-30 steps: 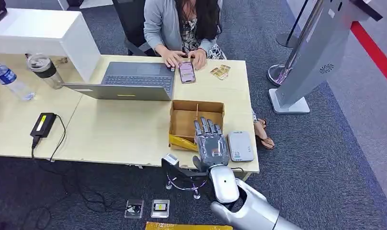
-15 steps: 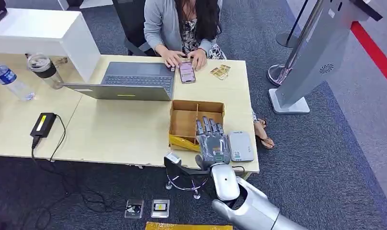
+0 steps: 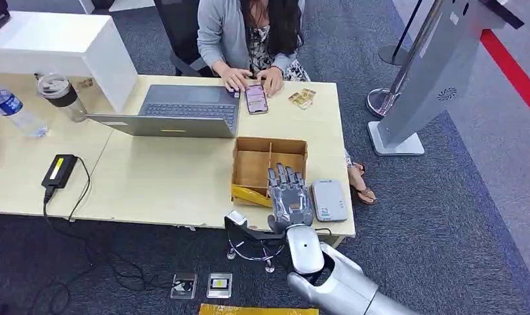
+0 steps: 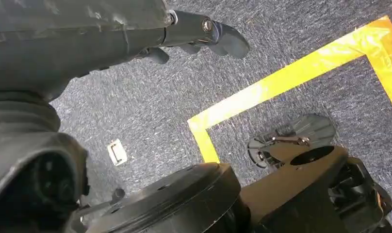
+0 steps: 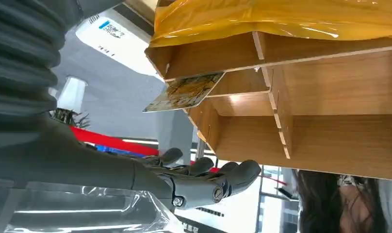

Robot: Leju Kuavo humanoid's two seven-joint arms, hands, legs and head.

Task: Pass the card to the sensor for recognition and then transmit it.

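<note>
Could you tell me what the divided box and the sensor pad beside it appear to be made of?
The box looks like thin unfinished wood or plywood: matte tan panels with visible cut edges and slotted dividers in the right wrist view. The sensor pad looks like smooth moulded plastic, pale grey, with rounded corners and a printed label.

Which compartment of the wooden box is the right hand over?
The right hand hovers over the divided wooden box's right compartment, next to the grey card reader; the left compartment sits uncovered.
</note>
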